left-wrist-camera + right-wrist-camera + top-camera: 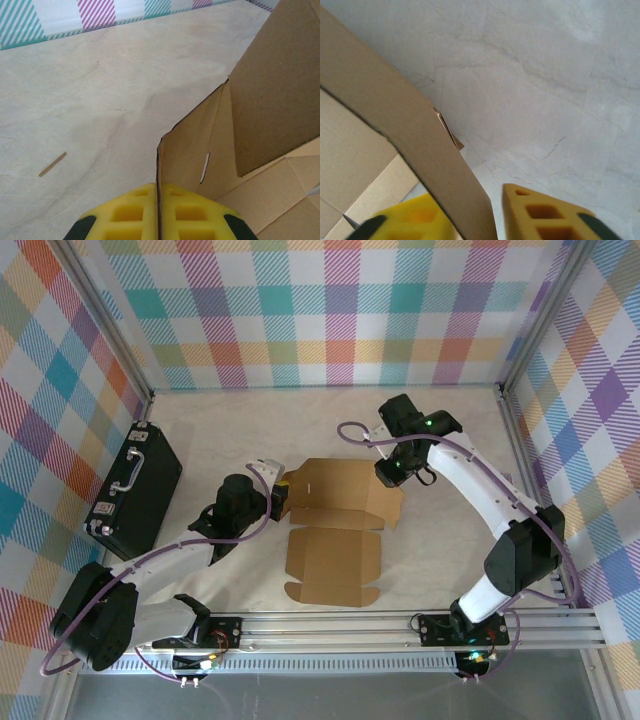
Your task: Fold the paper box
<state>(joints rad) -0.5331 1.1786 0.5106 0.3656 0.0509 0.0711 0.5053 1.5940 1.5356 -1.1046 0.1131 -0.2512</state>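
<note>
The left gripper (158,202) pinches a paper box (265,100) flap; the right gripper (470,212), slack around a wall, may let it flop

Paper box (333,560): brown corrugated cardbd, matt, unprinted, faint fibrous grain; cut edges rough and darker in left wrist view. Left fingers (125,215) and right fingers (545,215): yellow moulded plastic or rubber, matt, w/ recessed pockets. Table (440,570): pale marbled covering, matt, slightly creased. Black case (140,490) far left: hard plastic, low sheen, shiny metal-looking fittings. Near rail (350,625): silvery metal extrusion, satin. Walls (330,310): printed plaid, matt.
</note>
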